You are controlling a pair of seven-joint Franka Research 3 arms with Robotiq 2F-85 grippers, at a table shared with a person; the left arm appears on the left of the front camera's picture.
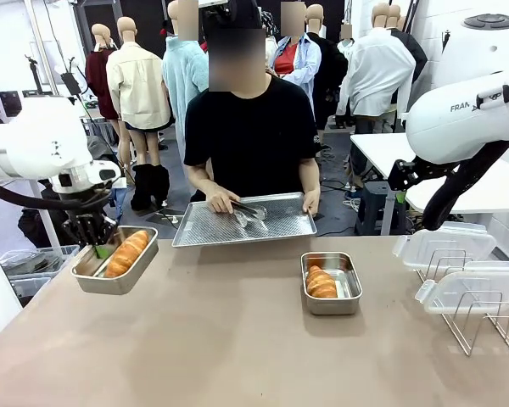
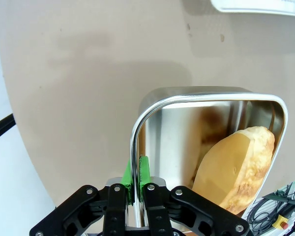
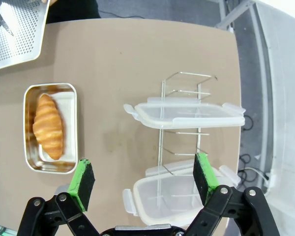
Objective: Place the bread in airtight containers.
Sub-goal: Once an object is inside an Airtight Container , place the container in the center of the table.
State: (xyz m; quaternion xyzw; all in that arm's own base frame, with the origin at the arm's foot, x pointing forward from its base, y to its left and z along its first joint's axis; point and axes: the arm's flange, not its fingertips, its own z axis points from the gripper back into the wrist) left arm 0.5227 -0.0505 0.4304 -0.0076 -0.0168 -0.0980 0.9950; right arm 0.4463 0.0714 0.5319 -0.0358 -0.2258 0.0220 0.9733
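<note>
left pincer is clamped on the rim of the left tin, one green pad inside the wall and one outside, at a long side around its middle; the tin tilts at the table's left edge, and in the left wrist view its shadow falls apart from it on the bare top, so it looks raised, though i cannot tell for sure; a croissant lies lengthwise in it, leaning on the far wall, with free room along the gripped side.

right pincer hangs wide apart with nothing between the pads, above the rack by the table's right edge; two clear lids stand in the rack, the upper lid across the wires and the lower lid just below the pads; a strip of table shows between the rack and the right edge.

middle tin sits flat on the table, well apart from the left tin and from the rack; the second croissant lies in its left half, touching the wall there, leaving the right half bare; no lid is on either tin.

a perforated tray lies at the far edge; the person's hands rest on it, one on tongs, the other at its right rim.

the table is open between the two tins, across the whole near half, and between the middle tin and the rack.
</note>
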